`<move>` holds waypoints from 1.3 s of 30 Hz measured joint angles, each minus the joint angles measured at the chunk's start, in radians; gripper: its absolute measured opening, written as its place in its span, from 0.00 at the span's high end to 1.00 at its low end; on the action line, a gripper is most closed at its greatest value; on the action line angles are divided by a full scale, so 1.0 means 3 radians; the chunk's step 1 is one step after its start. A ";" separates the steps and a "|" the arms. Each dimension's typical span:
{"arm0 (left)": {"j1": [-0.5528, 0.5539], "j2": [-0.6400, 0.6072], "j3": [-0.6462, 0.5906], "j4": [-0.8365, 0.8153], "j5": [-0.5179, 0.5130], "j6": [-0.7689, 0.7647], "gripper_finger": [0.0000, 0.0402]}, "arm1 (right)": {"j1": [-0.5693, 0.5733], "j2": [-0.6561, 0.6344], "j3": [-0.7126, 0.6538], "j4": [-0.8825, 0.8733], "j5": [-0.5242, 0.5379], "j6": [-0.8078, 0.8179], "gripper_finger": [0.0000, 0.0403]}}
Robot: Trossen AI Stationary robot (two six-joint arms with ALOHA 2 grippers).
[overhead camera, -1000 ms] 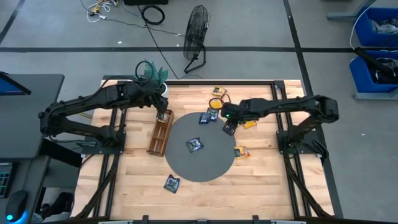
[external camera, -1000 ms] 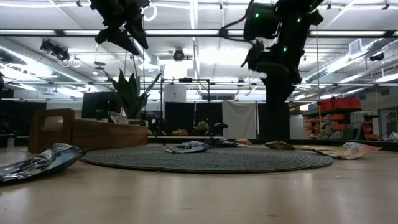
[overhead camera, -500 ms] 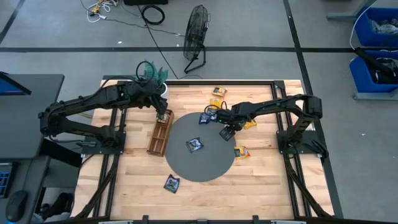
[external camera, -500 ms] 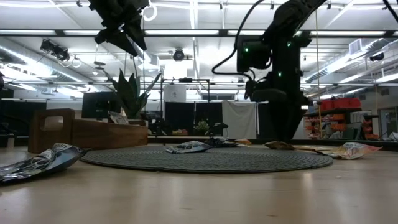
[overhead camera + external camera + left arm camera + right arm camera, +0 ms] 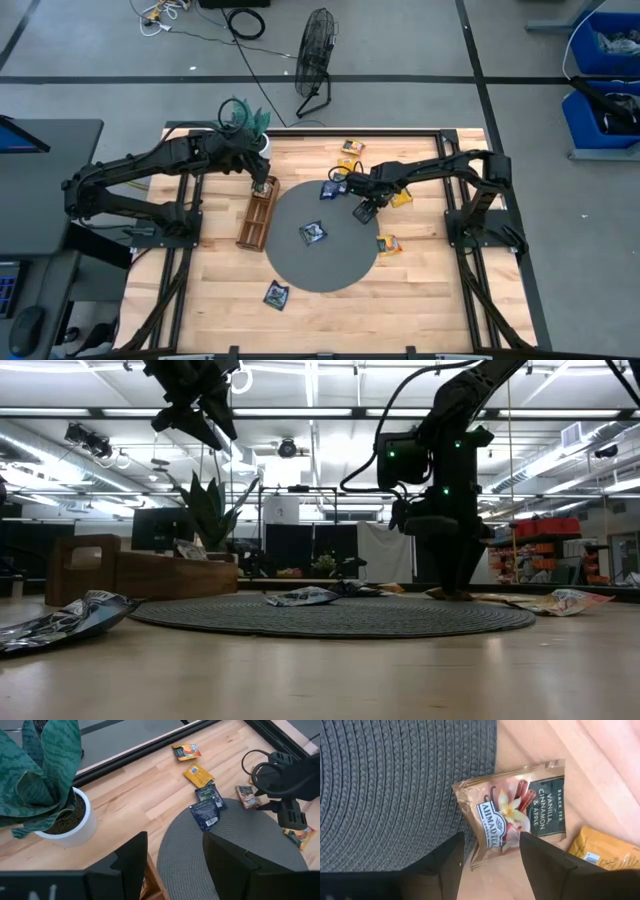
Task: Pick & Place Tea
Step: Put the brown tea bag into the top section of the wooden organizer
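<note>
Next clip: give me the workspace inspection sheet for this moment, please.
Surface: wooden table with round grey mat.
Job's things: tea sachets scattered on mat and wood; tan vanilla sachet straddles the mat edge.
Clutter: wooden tray, potted plant.
Grippers: left gripper open above the tray, empty; right gripper open, just above the tan sachet.
Cables: loose cables on the floor.
Surroundings: floor fan, blue bins.

Even, bright overhead light; shadows stay soft. In the low view, long white ceiling strip lights [image 5: 300,412] at twelve o'clock glare, silhouetting both arms; the nearest pale wooden tabletop [image 5: 320,680] blurs.
</note>
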 joint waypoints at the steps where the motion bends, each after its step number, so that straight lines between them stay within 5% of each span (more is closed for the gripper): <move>1: -0.0001 0.0000 0.0000 0.0000 0.0000 -0.0001 0.51 | 0.0000 0.0000 0.0000 0.0008 0.0004 0.0001 0.51; 13: 0.0000 0.0000 0.0000 0.0000 -0.0001 -0.0027 0.51 | 0.0004 0.0131 0.0009 0.0100 0.0003 -0.0219 0.64; 24: 0.0000 0.0000 0.0000 0.0000 -0.0001 -0.0029 0.51 | 0.0012 0.0085 0.0009 0.0009 0.0041 -0.0352 0.97; 39: 0.0001 0.0000 0.0000 0.0009 -0.0001 -0.0160 0.51 | 0.0158 -0.0208 0.0590 -0.0476 0.0255 -0.0879 0.98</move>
